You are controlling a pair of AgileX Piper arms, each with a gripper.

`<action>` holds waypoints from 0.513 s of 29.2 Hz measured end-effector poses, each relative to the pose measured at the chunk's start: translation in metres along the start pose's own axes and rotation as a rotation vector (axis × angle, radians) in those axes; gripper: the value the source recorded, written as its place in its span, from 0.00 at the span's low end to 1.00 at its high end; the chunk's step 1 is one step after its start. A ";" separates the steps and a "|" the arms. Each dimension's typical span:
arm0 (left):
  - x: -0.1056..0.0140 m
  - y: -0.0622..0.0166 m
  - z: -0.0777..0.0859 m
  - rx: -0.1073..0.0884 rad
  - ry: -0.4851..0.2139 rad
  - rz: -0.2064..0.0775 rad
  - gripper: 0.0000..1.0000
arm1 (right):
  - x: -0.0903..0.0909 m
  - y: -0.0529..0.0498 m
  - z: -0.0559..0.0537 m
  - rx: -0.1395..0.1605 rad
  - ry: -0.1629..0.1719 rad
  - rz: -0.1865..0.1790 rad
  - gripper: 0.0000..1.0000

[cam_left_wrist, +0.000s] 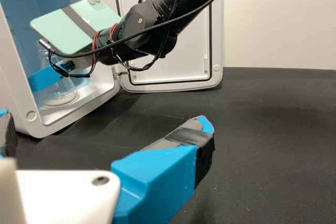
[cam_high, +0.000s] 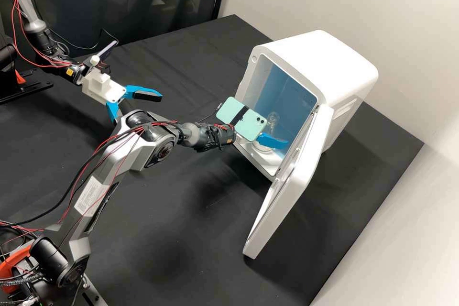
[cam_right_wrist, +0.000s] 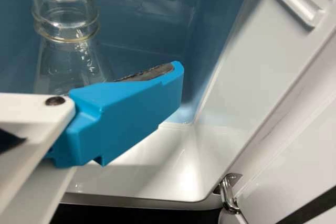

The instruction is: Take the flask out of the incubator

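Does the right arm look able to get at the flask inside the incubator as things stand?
Probably yes: the door of the incubator hangs open, and the right gripper is inside the chamber, close beside the flask, with nothing visible between them.

No text or number is being shown clearly enough to be read. A white label [cam_high: 89,195] is being carried on the right arm's lower link, and a pale panel [cam_high: 345,109] on the incubator's [cam_high: 330,57] side wall; their print is being left illegible.
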 end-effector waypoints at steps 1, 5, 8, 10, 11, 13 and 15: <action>0.000 0.0000 0.000 0.000 0.000 0.000 1.00 | 0.000 0.001 0.000 0.003 0.000 0.002 1.00; 0.000 -0.0002 0.000 0.000 0.000 -0.002 1.00 | 0.000 0.001 0.000 0.003 -0.005 0.001 1.00; 0.000 -0.0002 0.000 0.000 0.000 -0.002 1.00 | 0.001 -0.001 0.001 -0.007 -0.008 -0.006 1.00; 0.000 0.0000 0.000 0.000 0.001 -0.002 1.00 | 0.002 -0.003 0.002 -0.009 -0.011 -0.009 1.00; 0.000 0.0000 0.000 0.000 0.001 -0.002 1.00 | 0.002 -0.004 0.003 -0.009 -0.012 -0.011 1.00; 0.000 0.0000 0.000 0.000 0.001 -0.002 1.00 | 0.003 -0.007 0.005 -0.011 -0.017 -0.022 0.00; 0.000 0.0000 0.000 0.000 0.001 -0.002 1.00 | 0.003 -0.008 0.005 -0.011 -0.019 -0.026 0.00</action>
